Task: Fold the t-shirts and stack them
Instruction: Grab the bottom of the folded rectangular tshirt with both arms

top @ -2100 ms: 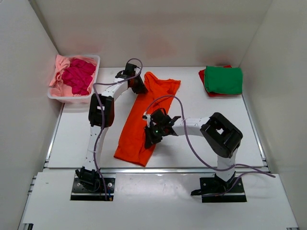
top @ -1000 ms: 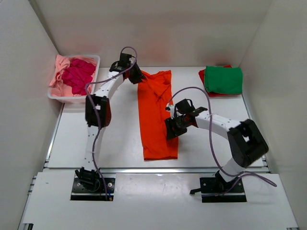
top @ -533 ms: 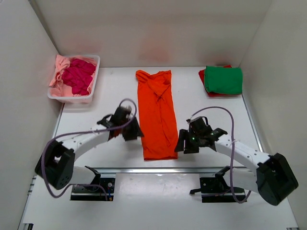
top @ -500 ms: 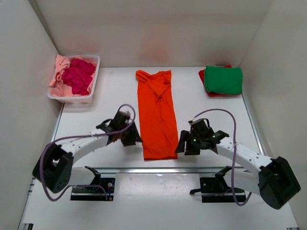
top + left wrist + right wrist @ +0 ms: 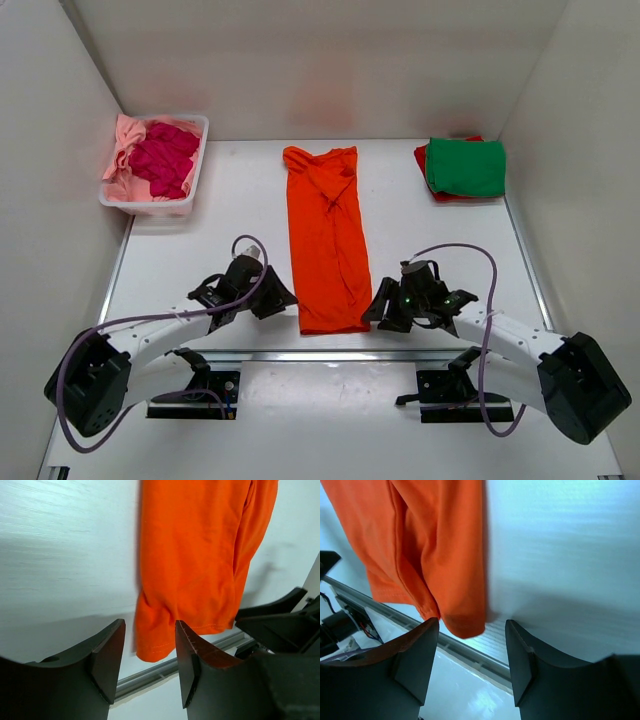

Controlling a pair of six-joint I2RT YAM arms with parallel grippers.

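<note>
Two claws, the left claw point(image 5: 149, 645) and the right claw point(image 5: 471, 630), are shown low over the worktop point(image 5: 200, 270). Each has its jaws apart with nothing held, and one is placed just beside each near corner of the orange shirt point(image 5: 325, 240). The shirt is laid flat in the middle of the worktop as a narrow strip, apparently folded lengthwise into layers.

Several faults may be expected. Only the upper layer may be pinched at a corner, so that the strip would be opened on lifting. The hem point(image 5: 165, 647) is placed close to the metal rail point(image 5: 150, 675) at the worktop's near edge, against which a finger could be caught. An unequal lift by the two arms would leave a skewed fold.

The shirt's long axis is directed from the near edge toward the far wall, with the far end leaning slightly leftward. The bunched collar end is pointed away from the arms, and the hem toward them.
</note>
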